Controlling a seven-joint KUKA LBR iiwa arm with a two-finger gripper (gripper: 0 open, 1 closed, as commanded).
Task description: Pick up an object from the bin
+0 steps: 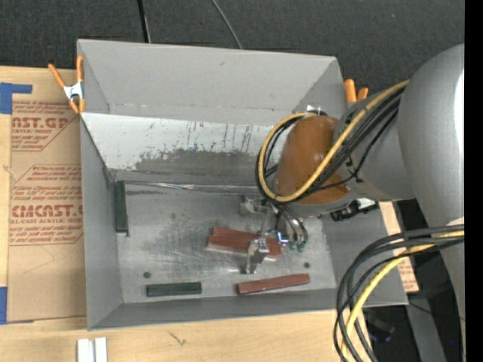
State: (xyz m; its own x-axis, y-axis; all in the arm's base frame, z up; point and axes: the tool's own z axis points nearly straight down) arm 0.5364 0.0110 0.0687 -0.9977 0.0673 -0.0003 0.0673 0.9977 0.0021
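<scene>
4 small things lie in the grey bin point(98, 225): a red-brown block point(230, 240) in the middle, a long red-brown bar point(273, 283) near the front wall, and 2 dark green bars, one point(173, 289) by the front wall, one point(120, 207) by the left wall. The robot's fingers point(258, 256) are down low, right at the block's right end. Can't tell if they're open or shut, or if they touch the block. The block looks hard and stiff, prob. light, w/ flat sides, so it won't squash. Its top could be a bit slippy. Best spot to grab, I think: across the short way, near the middle, so it doesn't tip.
</scene>
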